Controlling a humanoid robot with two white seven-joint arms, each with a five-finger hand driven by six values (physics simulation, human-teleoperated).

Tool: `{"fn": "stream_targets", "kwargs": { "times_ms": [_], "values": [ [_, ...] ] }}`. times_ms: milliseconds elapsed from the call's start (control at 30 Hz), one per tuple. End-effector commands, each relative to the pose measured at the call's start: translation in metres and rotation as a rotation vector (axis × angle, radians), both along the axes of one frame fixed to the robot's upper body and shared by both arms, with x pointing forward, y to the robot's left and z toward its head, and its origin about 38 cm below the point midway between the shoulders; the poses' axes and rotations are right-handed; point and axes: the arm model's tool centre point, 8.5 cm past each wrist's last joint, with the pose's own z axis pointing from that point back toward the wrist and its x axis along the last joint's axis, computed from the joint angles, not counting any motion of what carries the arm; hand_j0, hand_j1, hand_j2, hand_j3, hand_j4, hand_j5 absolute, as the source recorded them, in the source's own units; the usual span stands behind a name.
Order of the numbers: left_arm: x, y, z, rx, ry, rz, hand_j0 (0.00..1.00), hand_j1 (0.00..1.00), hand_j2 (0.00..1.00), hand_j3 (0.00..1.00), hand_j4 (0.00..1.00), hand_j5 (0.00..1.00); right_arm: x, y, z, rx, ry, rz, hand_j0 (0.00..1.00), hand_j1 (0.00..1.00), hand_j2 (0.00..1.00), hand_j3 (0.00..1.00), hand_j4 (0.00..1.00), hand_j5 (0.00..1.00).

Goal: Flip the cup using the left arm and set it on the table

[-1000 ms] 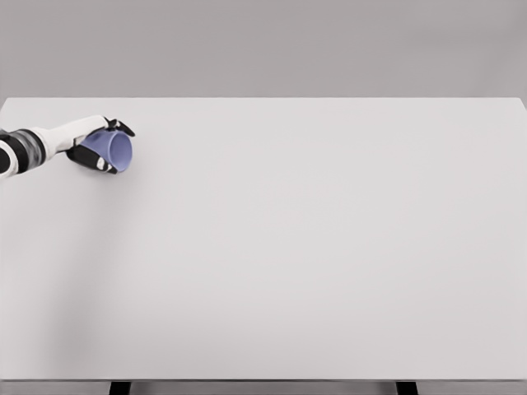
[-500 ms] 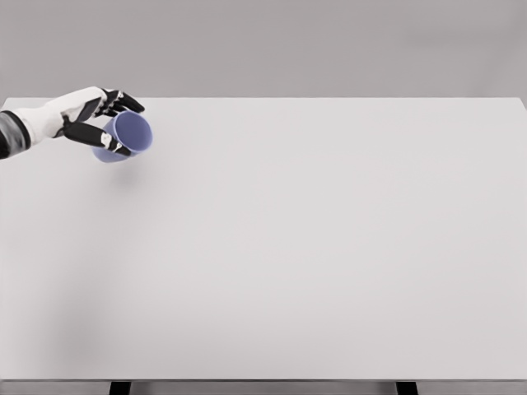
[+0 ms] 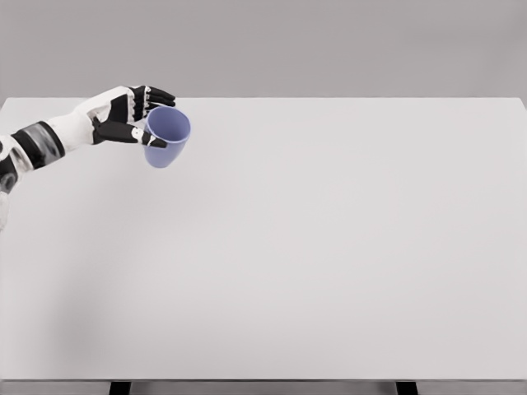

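A blue-violet cup (image 3: 167, 137) hangs above the white table (image 3: 313, 247) at the far left. It is tilted, with its open mouth facing up and to the right. My left hand (image 3: 140, 117) is shut on it, black fingers (image 3: 154, 95) over the rim and the thumb along its near side. The white forearm comes in from the left edge. No right arm shows in the head view.
The table's far edge runs just behind the hand, with a grey wall beyond. Two dark table legs (image 3: 120, 388) show under the front edge.
My left hand has lifted the cup and carried it to the right. The cup has turned from lying sideways to mouth upward.
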Motion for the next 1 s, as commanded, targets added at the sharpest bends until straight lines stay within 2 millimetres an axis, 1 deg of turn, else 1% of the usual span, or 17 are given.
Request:
{"fn": "stream_targets", "kwargs": {
  "times_ms": [0,67,100,133,233,333,400,433,533,567,600,700,733,767,800,900,967],
  "values": [
    [0.003,-0.009,-0.011,-0.087,0.035,0.007,0.7,0.7,0.7,0.7,0.7,0.7,0.0,0.0,0.0,0.0,0.0,0.001,1.0,1.0,1.0,1.0,1.0,1.0],
    [0.002,-0.012,-0.014,-0.133,0.011,0.0,0.69,0.69,0.69,0.69,0.69,0.69,0.0,0.0,0.0,0.0,0.0,0.001,1.0,1.0,1.0,1.0,1.0,1.0],
    [0.002,-0.018,-0.015,-0.149,-0.005,-0.011,0.69,0.69,0.69,0.69,0.69,0.69,0.0,0.0,0.0,0.0,0.0,0.0,1.0,1.0,1.0,1.0,1.0,1.0],
    [0.0,-0.02,-0.017,-0.158,-0.006,-0.013,0.69,0.69,0.69,0.69,0.69,0.69,0.0,0.0,0.0,0.0,0.0,0.0,1.0,1.0,1.0,1.0,1.0,1.0],
    [-0.004,-0.014,-0.021,-0.216,-0.044,0.018,0.69,0.69,0.69,0.69,0.69,0.69,0.0,0.0,0.0,0.0,0.0,0.001,1.0,1.0,1.0,1.0,1.0,1.0],
    [-0.006,-0.012,-0.023,-0.219,-0.072,0.021,0.69,0.69,0.69,0.69,0.69,0.69,0.0,0.0,0.0,0.0,0.0,0.0,1.0,1.0,1.0,1.0,1.0,1.0],
    [-0.009,-0.012,-0.033,-0.213,-0.053,0.027,0.69,0.69,0.69,0.69,0.69,0.69,0.0,0.0,0.0,0.0,0.0,0.0,1.0,1.0,1.0,1.0,1.0,1.0],
    [-0.01,-0.012,-0.042,-0.214,-0.033,0.036,0.69,0.69,0.69,0.69,0.69,0.69,0.0,0.0,0.0,0.0,0.0,0.0,1.0,1.0,1.0,1.0,1.0,1.0],
    [-0.012,-0.012,-0.051,-0.185,-0.015,0.04,0.69,0.69,0.69,0.69,0.69,0.69,0.0,0.0,0.0,0.0,0.0,0.0,1.0,1.0,1.0,1.0,1.0,1.0],
    [-0.013,-0.011,-0.062,-0.184,0.008,0.056,0.69,0.69,0.69,0.69,0.69,0.69,0.0,0.0,0.0,0.0,0.0,0.001,1.0,1.0,1.0,1.0,1.0,1.0],
    [-0.015,-0.014,-0.066,-0.188,0.016,0.055,0.69,0.69,0.69,0.69,0.69,0.69,0.0,0.0,0.0,0.0,0.0,0.001,1.0,1.0,1.0,1.0,1.0,1.0],
    [-0.015,-0.014,-0.067,-0.187,0.017,0.055,0.69,0.69,0.69,0.69,0.69,0.69,0.0,0.0,0.0,0.0,0.0,0.0,1.0,1.0,1.0,1.0,1.0,1.0],
    [-0.015,-0.014,-0.066,-0.187,0.016,0.054,0.72,0.72,0.72,0.72,0.72,0.72,0.0,0.0,0.0,0.0,0.0,0.001,1.0,1.0,1.0,1.0,1.0,1.0],
    [-0.015,-0.014,-0.066,-0.187,0.016,0.054,0.85,0.85,0.85,0.85,0.85,0.85,0.0,0.0,0.0,0.0,0.0,0.0,1.0,1.0,1.0,1.0,1.0,1.0],
    [-0.015,-0.014,-0.066,-0.185,0.017,0.054,0.91,0.91,0.91,0.91,0.91,0.91,0.0,0.0,0.0,0.0,0.0,0.001,1.0,1.0,1.0,1.0,1.0,1.0],
    [-0.015,-0.013,-0.065,-0.182,0.015,0.055,0.98,0.98,0.98,0.98,0.98,0.98,0.0,0.0,0.0,0.0,0.0,0.0,1.0,1.0,1.0,1.0,1.0,1.0],
    [-0.015,-0.012,-0.065,-0.179,0.017,0.057,1.0,1.0,1.0,1.0,1.0,1.0,0.0,0.0,0.0,0.0,0.0,0.0,1.0,1.0,1.0,1.0,1.0,1.0]
  ]
}}
